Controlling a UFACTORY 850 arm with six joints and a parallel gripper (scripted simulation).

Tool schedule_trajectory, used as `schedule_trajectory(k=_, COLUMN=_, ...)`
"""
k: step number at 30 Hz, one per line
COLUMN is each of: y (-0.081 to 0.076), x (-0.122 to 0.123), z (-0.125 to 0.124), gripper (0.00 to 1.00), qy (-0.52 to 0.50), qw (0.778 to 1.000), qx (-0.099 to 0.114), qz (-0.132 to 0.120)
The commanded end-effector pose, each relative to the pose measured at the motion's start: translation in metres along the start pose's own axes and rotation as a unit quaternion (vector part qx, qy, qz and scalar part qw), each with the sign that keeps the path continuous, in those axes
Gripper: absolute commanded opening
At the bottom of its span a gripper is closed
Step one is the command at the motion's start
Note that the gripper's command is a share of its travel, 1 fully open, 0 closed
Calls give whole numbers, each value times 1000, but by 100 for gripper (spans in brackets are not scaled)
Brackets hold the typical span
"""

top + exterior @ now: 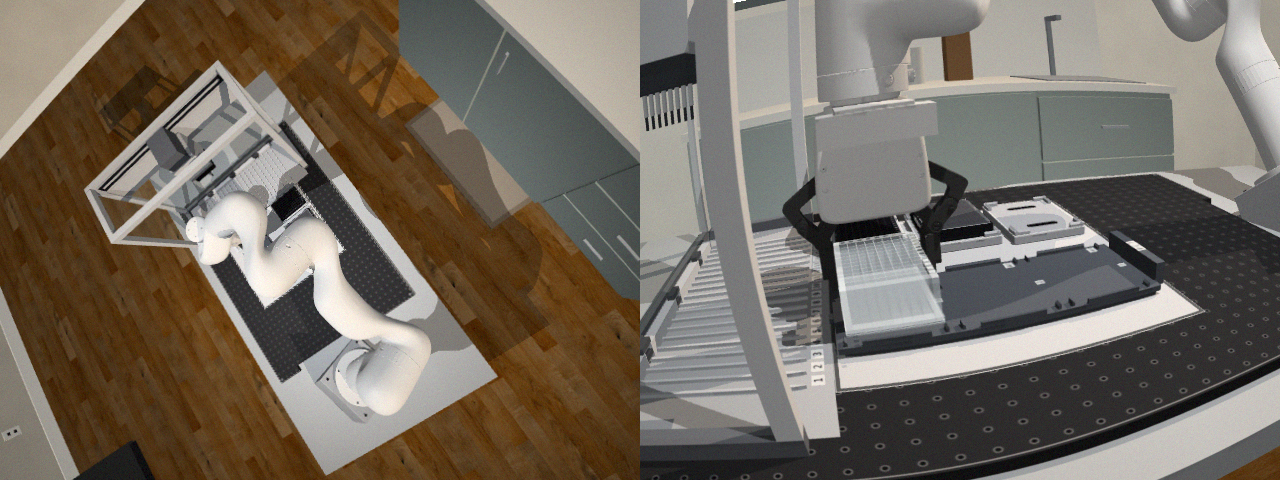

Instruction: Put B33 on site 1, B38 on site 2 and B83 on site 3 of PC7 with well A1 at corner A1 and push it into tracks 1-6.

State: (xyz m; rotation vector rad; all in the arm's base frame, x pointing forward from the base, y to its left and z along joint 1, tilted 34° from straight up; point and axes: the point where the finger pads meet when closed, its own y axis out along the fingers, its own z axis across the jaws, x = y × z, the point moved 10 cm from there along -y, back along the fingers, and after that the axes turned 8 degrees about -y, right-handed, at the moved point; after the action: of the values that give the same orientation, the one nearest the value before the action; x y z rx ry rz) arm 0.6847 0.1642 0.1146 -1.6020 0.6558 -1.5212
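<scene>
On the carrier [1043, 294], at the end farthest from its handle [1137, 254] and just beside the numbered rails [707, 320], sits the clear deep-well block [888, 289] that I hold. My gripper [878, 242] points straight down over it, and my black fingers [933, 227] stand wide, clamped on the block's two opposite sides. The block's base appears level with the carrier deck; I cannot tell whether it is fully down inside the locators.

The carrier lies on the white apron [1053, 338], long side facing the exterior view, its near end close to the track numbers 1, 2, 3 [817, 366]. Its two sites nearer the handle show bare dark deck.

Beyond the carrier, on the far side, stands the row of nests. A pale grey nest [1035, 219] with two dark slots holds no plate. Next to it, nearer the rails, a dark plate [965, 217] rests in its nest, partly hidden behind my right-hand finger. A third nest, further along, is mostly hidden by my gripper body.

From above, my arm [310, 268] covers the carrier and the block; only one dark plate [288, 202] shows beside it.
</scene>
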Motion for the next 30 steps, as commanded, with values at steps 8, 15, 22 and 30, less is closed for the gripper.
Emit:
schedule_trajectory(k=8, y=4, x=0, z=1, gripper=0, qy=0, qw=1000, qx=1, qz=0)
schedule_trajectory(k=15, y=7, x=0, z=1, gripper=0, qy=0, qw=1000, qx=1, qz=0)
schedule_trajectory(k=22, y=7, x=0, z=1, gripper=0, qy=0, qw=1000, qx=1, qz=0)
schedule_trajectory(k=30, y=8, x=0, z=1, gripper=100, qy=0, qw=1000, qx=1, qz=0)
